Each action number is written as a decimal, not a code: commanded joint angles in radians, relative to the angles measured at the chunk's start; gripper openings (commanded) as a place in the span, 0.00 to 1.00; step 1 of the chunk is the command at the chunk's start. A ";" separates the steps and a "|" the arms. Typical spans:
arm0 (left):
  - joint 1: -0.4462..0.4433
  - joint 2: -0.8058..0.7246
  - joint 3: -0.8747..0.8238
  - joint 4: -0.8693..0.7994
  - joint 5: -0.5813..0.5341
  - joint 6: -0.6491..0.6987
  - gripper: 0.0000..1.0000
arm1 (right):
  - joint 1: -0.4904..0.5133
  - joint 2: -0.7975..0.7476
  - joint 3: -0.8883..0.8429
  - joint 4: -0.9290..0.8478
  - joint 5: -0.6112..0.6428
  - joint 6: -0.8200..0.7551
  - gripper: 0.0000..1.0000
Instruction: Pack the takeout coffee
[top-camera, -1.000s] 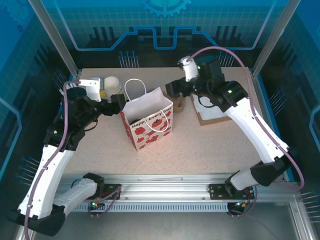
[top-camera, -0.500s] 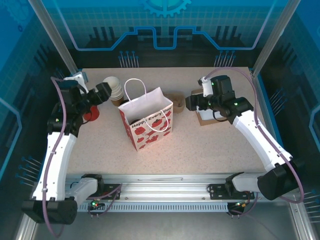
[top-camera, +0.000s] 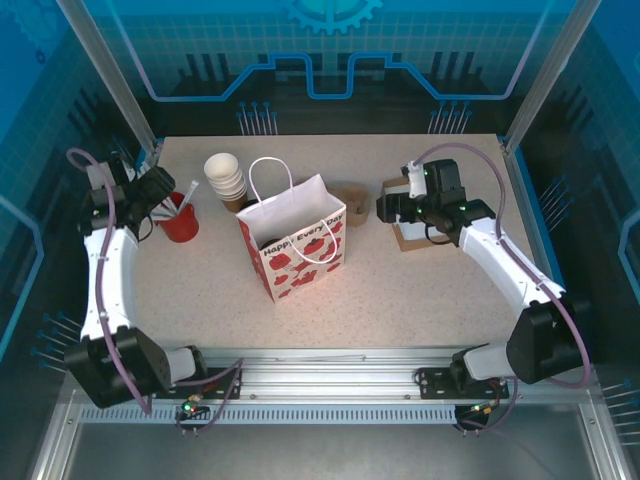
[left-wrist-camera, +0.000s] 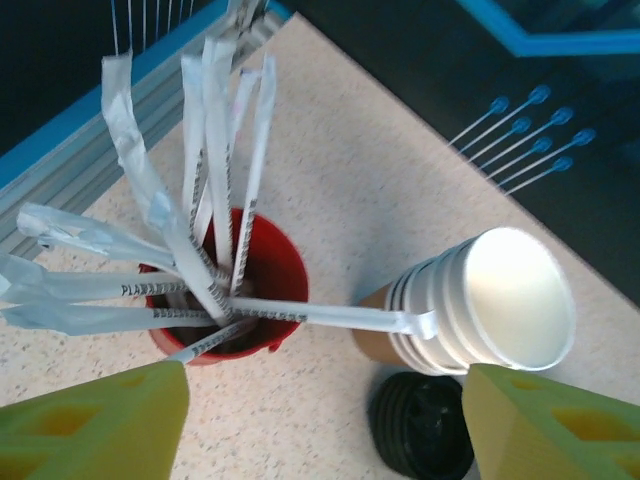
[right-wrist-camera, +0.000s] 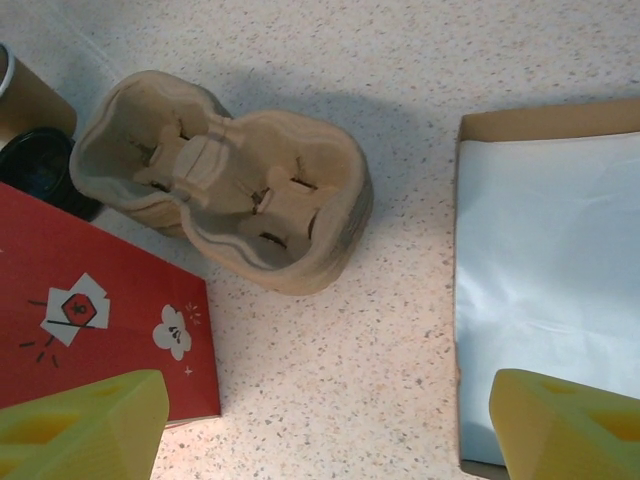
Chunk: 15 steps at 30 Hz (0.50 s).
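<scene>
The red-and-white paper bag (top-camera: 300, 245) stands upright and open in the middle of the table. A round black lid (top-camera: 268, 243) shows inside its mouth; this looks like the takeout coffee, its cup hidden by the bag wall. My left gripper (top-camera: 158, 190) hovers at the far left, above the red cup, well away from the bag. Its jaws (left-wrist-camera: 320, 430) are open with nothing between them. My right gripper (top-camera: 388, 208) is to the right of the bag. It is open too (right-wrist-camera: 325, 430), over bare tabletop, with the bag's red side (right-wrist-camera: 90, 320) at the left.
A red cup of wrapped straws (top-camera: 180, 222) (left-wrist-camera: 225, 290) stands at the left. Behind the bag are a stack of lidless white cups (top-camera: 225, 178) (left-wrist-camera: 490, 300) and a pile of black lids (left-wrist-camera: 425, 425). Right of the bag are a cardboard carrier (top-camera: 352, 200) (right-wrist-camera: 230, 185) and a box of white paper (top-camera: 415, 232) (right-wrist-camera: 545, 280).
My left arm has swung back from the cups beside the bag to the far left, over the red cup. My right arm has drawn away from the bag toward the box.
</scene>
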<state>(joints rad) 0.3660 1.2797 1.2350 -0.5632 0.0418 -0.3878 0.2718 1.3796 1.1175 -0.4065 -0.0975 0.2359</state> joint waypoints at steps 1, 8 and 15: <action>-0.025 0.083 0.091 -0.076 0.024 0.049 0.71 | 0.015 -0.019 -0.027 0.086 -0.040 0.017 0.85; -0.139 0.186 0.165 -0.106 -0.070 0.165 0.74 | 0.011 -0.003 -0.029 0.090 -0.065 0.015 0.85; -0.225 0.313 0.273 -0.165 -0.241 0.240 0.76 | 0.011 0.009 -0.025 0.097 -0.087 0.020 0.85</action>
<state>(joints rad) 0.1543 1.5543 1.4582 -0.6769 -0.0929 -0.2050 0.2806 1.3800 1.0962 -0.3340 -0.1581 0.2447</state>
